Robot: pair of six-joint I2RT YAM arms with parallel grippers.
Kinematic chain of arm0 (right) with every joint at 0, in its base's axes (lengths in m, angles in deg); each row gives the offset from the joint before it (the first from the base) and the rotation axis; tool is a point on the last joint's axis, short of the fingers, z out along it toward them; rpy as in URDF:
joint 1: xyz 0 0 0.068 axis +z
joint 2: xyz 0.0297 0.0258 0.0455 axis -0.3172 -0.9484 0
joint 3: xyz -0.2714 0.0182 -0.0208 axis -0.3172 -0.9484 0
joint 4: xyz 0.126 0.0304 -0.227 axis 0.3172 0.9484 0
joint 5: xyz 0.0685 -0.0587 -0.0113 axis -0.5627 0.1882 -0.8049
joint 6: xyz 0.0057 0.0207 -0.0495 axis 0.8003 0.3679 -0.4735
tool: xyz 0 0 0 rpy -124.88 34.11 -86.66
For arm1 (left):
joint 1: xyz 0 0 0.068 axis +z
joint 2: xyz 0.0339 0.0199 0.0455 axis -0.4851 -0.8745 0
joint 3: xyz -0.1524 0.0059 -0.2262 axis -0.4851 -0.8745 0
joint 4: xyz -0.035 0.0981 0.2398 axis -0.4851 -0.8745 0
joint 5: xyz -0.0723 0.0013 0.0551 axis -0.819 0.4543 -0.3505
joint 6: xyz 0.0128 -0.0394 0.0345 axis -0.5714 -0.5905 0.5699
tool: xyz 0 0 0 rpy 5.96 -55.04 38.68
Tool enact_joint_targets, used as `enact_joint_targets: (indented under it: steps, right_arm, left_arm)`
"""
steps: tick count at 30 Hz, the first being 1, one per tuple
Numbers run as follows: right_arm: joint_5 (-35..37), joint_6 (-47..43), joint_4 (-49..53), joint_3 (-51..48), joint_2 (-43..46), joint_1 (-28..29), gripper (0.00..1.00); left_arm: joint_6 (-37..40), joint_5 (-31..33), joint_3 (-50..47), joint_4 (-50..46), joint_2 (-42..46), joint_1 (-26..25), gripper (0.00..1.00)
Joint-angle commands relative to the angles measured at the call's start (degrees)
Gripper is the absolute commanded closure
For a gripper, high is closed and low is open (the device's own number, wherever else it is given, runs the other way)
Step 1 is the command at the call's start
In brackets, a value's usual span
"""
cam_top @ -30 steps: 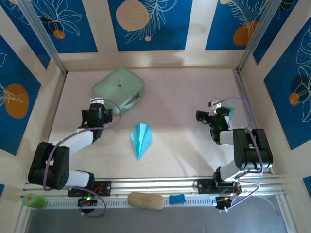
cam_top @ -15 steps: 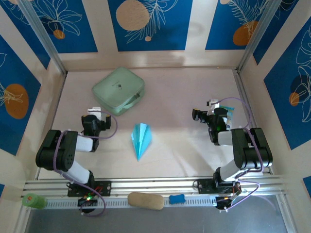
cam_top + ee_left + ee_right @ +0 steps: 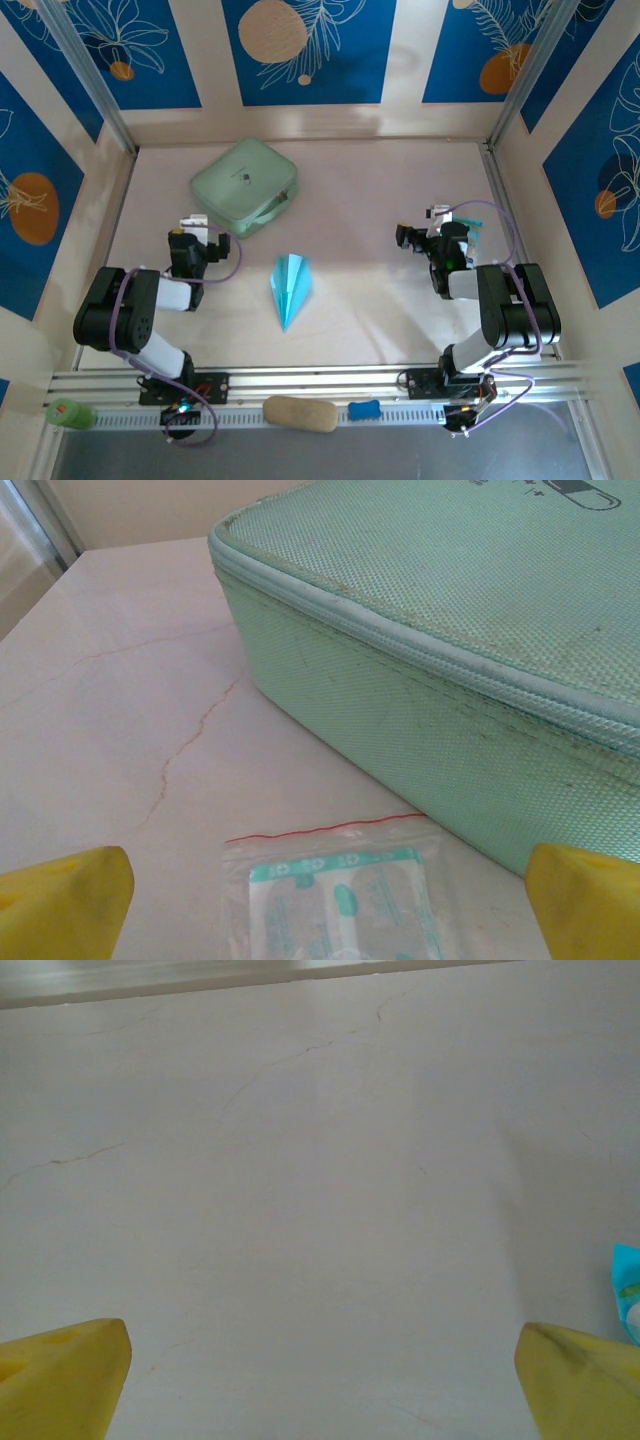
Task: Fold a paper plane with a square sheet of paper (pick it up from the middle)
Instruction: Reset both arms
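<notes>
1. walls point(image 3: 310, 50): blue leaf-print panels; table point(image 3: 380, 180) pale, thin cracks.
2. paper plane point(image 3: 290, 288) flat mid-table, btwn arms, tip toward bases.
3. left gripper point(image 3: 325, 900) jaws apart, near mint-green case point(image 3: 450, 680), over clear packet point(image 3: 340, 910).
4. right gripper point(image 3: 320, 1380) jaws apart, over bare table.

The left arm point(image 3: 165, 295) and right arm point(image 3: 515, 320) are showing black joints and white links; purple cables point(image 3: 236, 256) are looping behind the jaws; fingertips point(image 3: 65, 905) are showing yellow.

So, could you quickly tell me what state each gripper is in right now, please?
The left gripper is open, holding nothing.
The right gripper is open, holding nothing.
</notes>
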Motion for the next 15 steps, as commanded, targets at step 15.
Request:
enact_joint_targets:
  steps: [15]
  right_arm:
    - [-0.3, 0.3, -1.4, 1.0, 0.4, -0.3, 0.01]
  left_arm:
    - [0.2, -1.3, 1.1, 1.5, -0.2, 0.0, 0.0]
